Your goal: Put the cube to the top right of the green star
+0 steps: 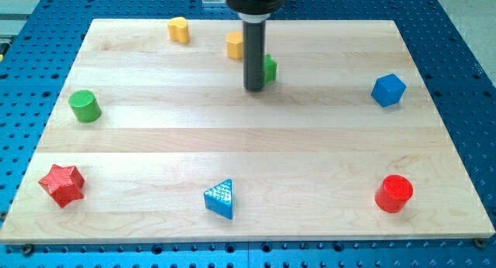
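High, near view over whole board

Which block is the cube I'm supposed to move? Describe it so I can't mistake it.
Look along the wooden board's right edge, in its upper half. The blue cube sits there alone, well right of my tip. The only other blue piece is the blue triangle at the view's bottom.

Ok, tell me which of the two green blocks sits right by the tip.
The green block near the view's top centre, half hidden behind my tip, on the rod's right side. The other, the green cylinder, stands far off at the view's left.
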`<state>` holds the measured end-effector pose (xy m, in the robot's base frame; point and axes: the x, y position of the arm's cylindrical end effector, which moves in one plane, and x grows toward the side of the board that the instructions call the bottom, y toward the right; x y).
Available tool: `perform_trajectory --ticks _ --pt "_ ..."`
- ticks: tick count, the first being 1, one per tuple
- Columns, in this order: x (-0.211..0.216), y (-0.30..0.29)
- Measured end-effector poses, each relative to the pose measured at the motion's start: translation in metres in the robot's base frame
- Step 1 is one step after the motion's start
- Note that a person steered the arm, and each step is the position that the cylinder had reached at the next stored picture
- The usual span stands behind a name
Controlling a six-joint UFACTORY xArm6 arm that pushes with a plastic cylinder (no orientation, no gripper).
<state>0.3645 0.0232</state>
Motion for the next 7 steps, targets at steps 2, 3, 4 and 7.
perform_trajectory --ticks 2,3,4,7 --pt "0.007 0.013" --pt "0.018 0.012" --pt "0.031 0.062" --pt "0.04 0.211"
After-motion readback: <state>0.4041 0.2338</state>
